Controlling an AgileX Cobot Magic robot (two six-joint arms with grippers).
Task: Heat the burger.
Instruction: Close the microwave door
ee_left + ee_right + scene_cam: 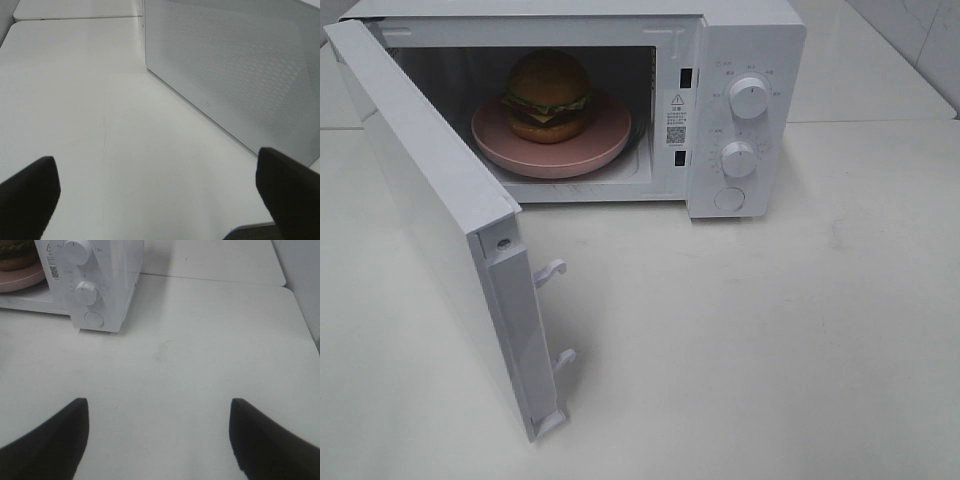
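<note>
The burger point(548, 95) sits upright on a round pink plate point(551, 152) inside the white microwave point(740, 60), whose door point(440, 220) hangs wide open toward the front left. A sliver of burger point(15, 255) and plate point(17, 279) shows in the right wrist view beside the control panel. Neither arm appears in the high view. My left gripper point(160, 197) is open over bare table, facing the outside of the open door point(235, 70). My right gripper point(159, 435) is open and empty, low over the table in front of and to the right of the microwave.
Two round knobs point(748, 97) point(738, 159) and a door button point(729, 198) sit on the microwave's right panel. Two latch hooks point(552, 270) stick out from the door's free edge. White table point(770, 330) spreads around the microwave.
</note>
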